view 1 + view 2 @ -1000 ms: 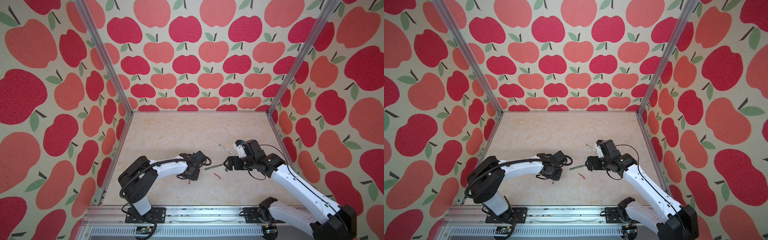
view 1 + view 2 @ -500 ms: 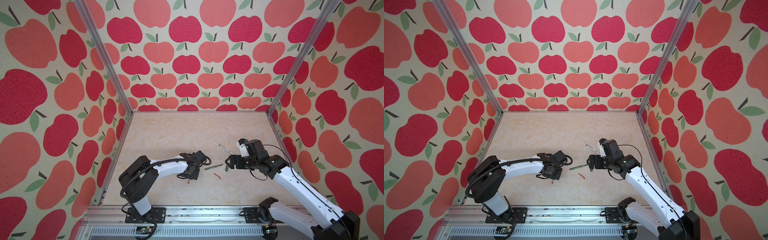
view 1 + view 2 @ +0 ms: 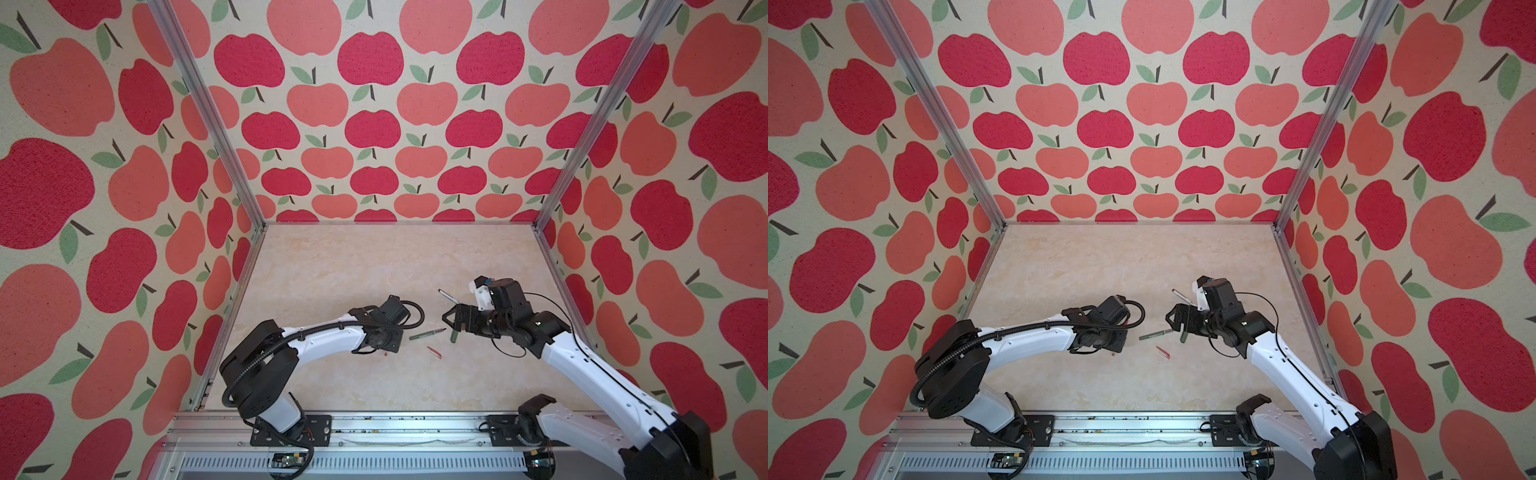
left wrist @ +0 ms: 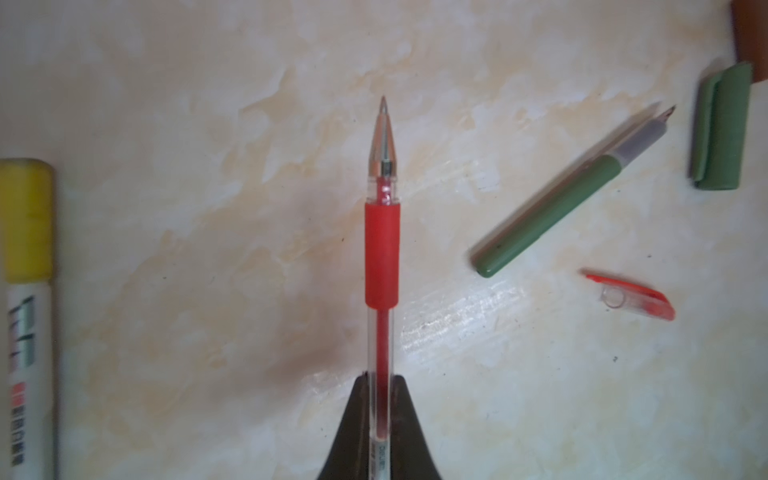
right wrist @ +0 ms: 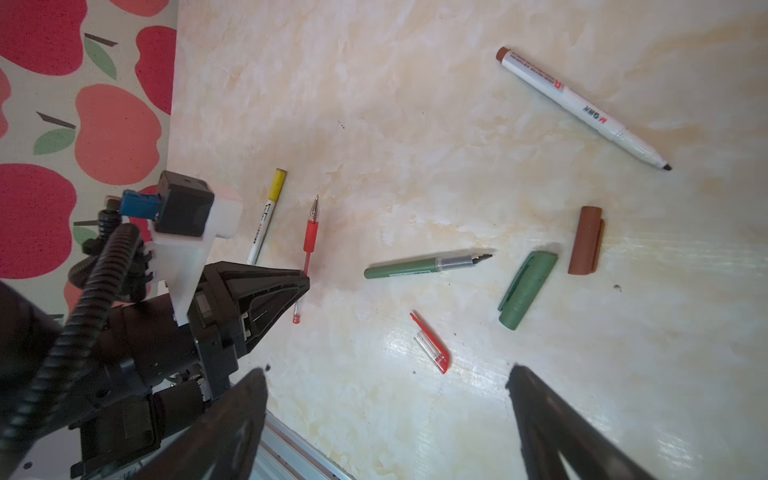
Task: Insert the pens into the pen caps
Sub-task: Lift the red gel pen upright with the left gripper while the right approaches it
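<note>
My left gripper (image 4: 380, 386) is shut on the clear barrel of the red pen (image 4: 382, 249), low over the table, tip pointing away from the jaws. The right wrist view shows the same grip on the red pen (image 5: 309, 237). The red cap (image 5: 432, 349) lies loose nearby, beside the dark green pen (image 5: 419, 266), green cap (image 5: 528, 289) and brown cap (image 5: 586, 241). The white pen with a dark tip (image 5: 582, 110) lies farther off. A white pen with a yellow end (image 5: 266, 218) lies beside the red one. My right gripper (image 5: 386, 382) hangs open above the red cap, holding nothing.
In both top views the pens cluster between the two grippers, the left gripper (image 3: 384, 353) and the right gripper (image 3: 449, 320), on the marbled table (image 3: 374, 270). Apple-patterned walls with metal posts (image 3: 544, 216) close three sides. A metal rail (image 3: 374, 419) runs along the front edge.
My left gripper has closed onto the red pen. My left arm has clearly shifted, my right arm only a little.
</note>
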Available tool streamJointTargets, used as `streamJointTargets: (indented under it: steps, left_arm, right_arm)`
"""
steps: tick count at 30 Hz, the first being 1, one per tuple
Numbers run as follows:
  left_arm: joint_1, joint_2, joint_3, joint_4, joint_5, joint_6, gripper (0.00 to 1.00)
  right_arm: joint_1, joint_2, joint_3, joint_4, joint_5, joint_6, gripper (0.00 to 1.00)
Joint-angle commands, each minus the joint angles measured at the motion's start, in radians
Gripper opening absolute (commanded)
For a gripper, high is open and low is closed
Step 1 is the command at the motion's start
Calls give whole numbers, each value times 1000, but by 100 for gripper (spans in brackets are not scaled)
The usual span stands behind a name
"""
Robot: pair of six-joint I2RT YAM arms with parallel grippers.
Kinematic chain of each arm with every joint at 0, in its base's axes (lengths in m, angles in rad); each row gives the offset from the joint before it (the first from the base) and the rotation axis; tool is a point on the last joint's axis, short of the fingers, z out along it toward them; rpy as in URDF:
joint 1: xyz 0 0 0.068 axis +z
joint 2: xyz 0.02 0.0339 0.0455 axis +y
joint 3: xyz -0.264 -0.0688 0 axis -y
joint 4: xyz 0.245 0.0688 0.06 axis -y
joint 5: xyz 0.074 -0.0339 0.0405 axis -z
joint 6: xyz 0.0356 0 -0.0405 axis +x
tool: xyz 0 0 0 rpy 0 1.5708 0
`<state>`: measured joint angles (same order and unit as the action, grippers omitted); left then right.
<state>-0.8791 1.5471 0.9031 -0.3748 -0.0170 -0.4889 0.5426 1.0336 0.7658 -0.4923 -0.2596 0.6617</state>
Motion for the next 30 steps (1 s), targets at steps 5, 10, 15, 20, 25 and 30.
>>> streamJointTargets:
  steps: [5, 10, 15, 20, 25, 30]
  left_arm:
    - [36, -130, -61, 237, 112, 58, 0]
    - [59, -206, -106, 372, 248, 32, 1]
    - [75, -243, -138, 438, 310, -3, 1]
    - [74, -242, -130, 442, 357, 4, 2]
    - [75, -257, -133, 447, 368, 1, 2]
    - [75, -265, -142, 451, 383, -5, 2]
  right_arm:
    - [-12, 45, -62, 276, -160, 137, 87]
    - [-4, 71, -88, 448, -228, 170, 82]
    - [21, 93, -85, 565, -261, 169, 79]
    - [52, 147, -50, 595, -260, 133, 72]
    - [79, 198, -22, 616, -263, 113, 63]
    - [88, 213, 0, 614, -239, 97, 54]
